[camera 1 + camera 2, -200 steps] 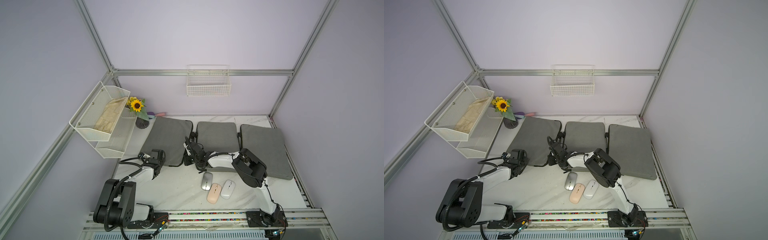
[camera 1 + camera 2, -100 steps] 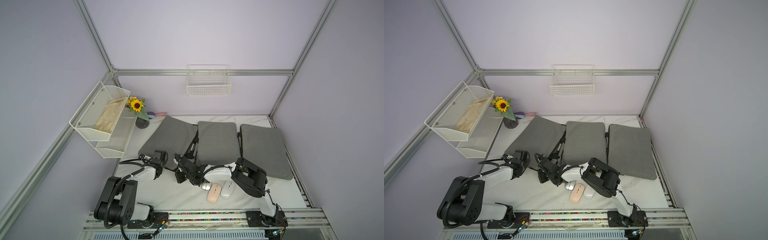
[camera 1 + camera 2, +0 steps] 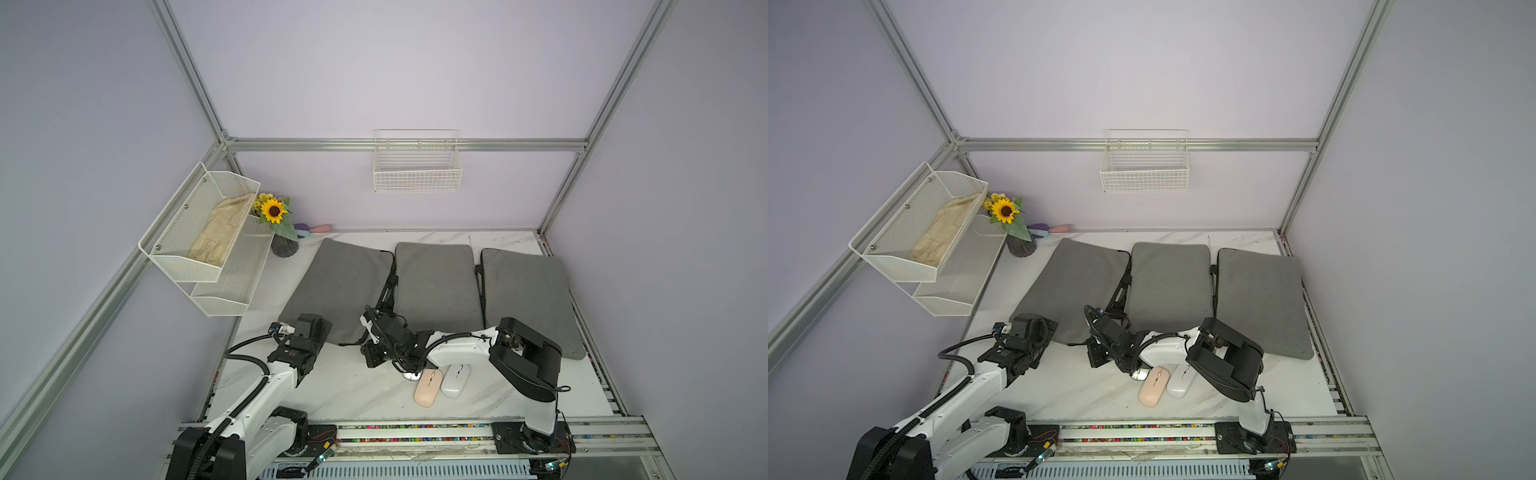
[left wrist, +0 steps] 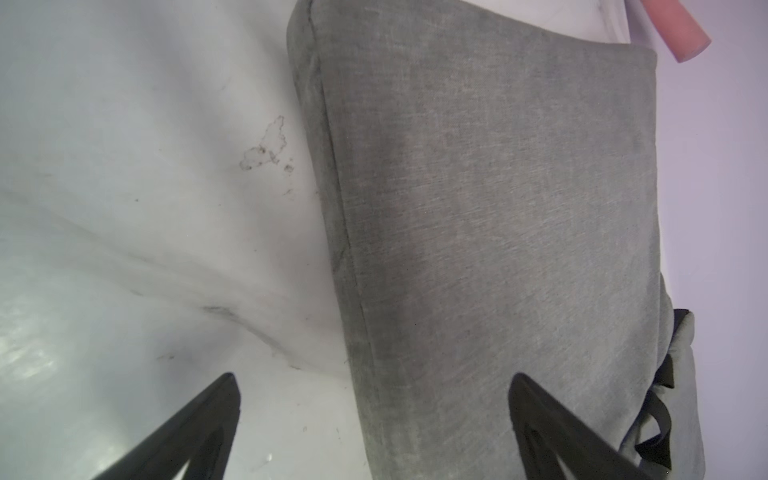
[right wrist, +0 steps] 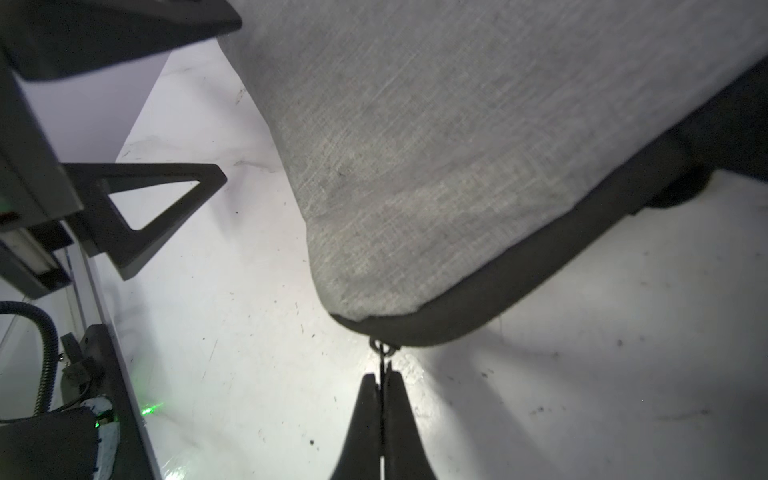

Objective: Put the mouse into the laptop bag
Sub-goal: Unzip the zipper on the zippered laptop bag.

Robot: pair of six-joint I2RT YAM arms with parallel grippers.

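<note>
Three grey laptop bags lie at the back of the table in both top views: left (image 3: 340, 286), middle (image 3: 436, 282), right (image 3: 528, 295). A pink mouse (image 3: 425, 392) and a white mouse (image 3: 456, 380) lie side by side near the front. A silver mouse (image 3: 411, 376) is half hidden under my right wrist. My right gripper (image 5: 381, 376) is shut on the zipper pull (image 5: 380, 353) at the left bag's near corner (image 5: 374, 307). My left gripper (image 4: 374, 376) is open over that bag's near edge (image 4: 478, 249). One finger is above the table, the other above the fabric.
A white wire shelf (image 3: 199, 237) holding a cloth hangs on the left wall. A sunflower vase (image 3: 282, 243) stands at the back left. A wire basket (image 3: 417, 170) is on the back wall. Both arm bases sit on the front rail (image 3: 415, 432).
My right gripper has drawn the zipper pull along the left bag's side to its near corner. The left gripper has opened and let go of the bag, which still lies askew.
</note>
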